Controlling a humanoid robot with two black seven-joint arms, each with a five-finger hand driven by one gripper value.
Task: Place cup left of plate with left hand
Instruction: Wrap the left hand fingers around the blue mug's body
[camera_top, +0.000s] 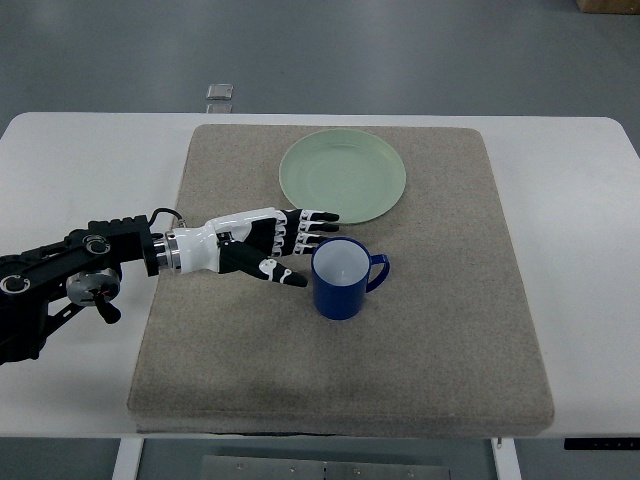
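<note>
A white rectangular desk (60, 160) carries a square grey-beige fabric mat (430, 340) that covers most of its middle. On the mat, towards its far edge and slightly right of centre, lies a round pale green glass plate (342, 175). Nearer the middle of the mat stands an upright blue ceramic cup (340, 280) with a white interior, its handle pointing to the right edge. The cup sits just nearside of the plate, apart from it, not left of it.

The left hand (268, 245), black and white with jointed fingers, reaches in over the mat's left edge. Its fingers (310, 228) are extended and relaxed, holding nothing; the fingertips lie just beside the cup's left wall, and whether they touch it cannot be determined.

A small grey object (220, 93) rests on the floor beyond the desk's far edge.
</note>
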